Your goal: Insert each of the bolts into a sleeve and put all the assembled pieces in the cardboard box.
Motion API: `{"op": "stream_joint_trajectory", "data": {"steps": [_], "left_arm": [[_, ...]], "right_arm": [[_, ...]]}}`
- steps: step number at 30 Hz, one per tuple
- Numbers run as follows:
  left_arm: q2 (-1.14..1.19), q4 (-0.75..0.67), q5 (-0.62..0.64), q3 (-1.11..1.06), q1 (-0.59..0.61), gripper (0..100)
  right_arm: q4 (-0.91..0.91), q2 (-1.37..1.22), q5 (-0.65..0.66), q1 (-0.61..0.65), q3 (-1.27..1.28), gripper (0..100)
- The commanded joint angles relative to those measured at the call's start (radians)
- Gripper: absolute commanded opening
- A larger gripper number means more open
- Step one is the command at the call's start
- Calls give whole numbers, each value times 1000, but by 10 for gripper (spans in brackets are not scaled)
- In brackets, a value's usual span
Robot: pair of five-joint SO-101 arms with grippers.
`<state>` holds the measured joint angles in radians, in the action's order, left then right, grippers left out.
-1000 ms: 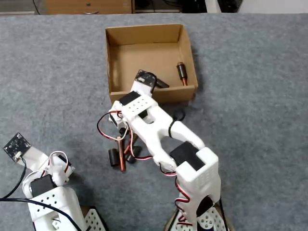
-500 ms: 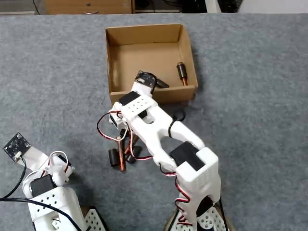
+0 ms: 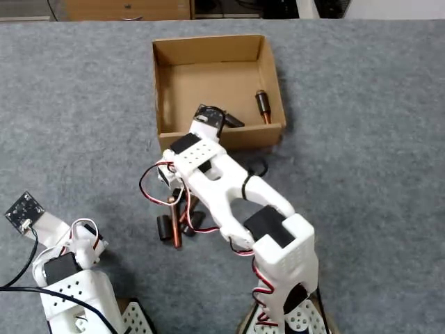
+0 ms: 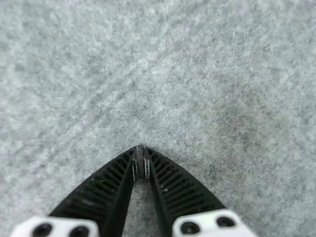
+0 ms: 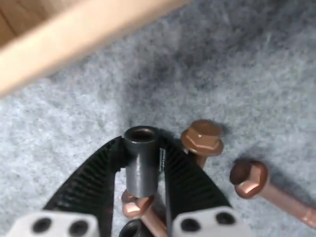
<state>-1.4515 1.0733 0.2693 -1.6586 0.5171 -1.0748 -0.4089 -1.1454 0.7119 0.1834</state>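
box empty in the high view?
No, two pieces already lie inside the box, near the walls.

The right tool [image 5: 142, 149], with black ribbed fingers [image 5: 94, 182], is clamped on a dark grey cylindrical sleeve [image 5: 141, 170] held lengthwise between them, its open end at the fingertips. On the grey carpet-like bench [image 5: 256, 64], a copper-coloured hex-head bolt [image 5: 202, 138] lies just beside one finger. A second copper bolt [image 5: 249, 177] lies a little farther off, and a third copper bolt [image 5: 136, 207] shows between the fingers behind the sleeve, next to the rim of another dark sleeve [image 5: 131, 228]. Beyond the fingertips runs the plain brown wall of a cardboard box [image 5: 74, 34].
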Motion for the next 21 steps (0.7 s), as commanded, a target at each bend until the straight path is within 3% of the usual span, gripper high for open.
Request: {"op": "stream_joint_trajectory", "data": {"steps": [1, 9, 21], "left_arm": [[-1, 3, 0, 38, -12, 19], [-1, 6, 0, 40, -12, 19], [-1, 8, 0, 40, -12, 19]], "right_arm": [[-57, -10, 12, 31, -16, 2], [-293, -12, 23, 27, -315, 2], [-462, -10, 195, 8, -627, 2]]}}
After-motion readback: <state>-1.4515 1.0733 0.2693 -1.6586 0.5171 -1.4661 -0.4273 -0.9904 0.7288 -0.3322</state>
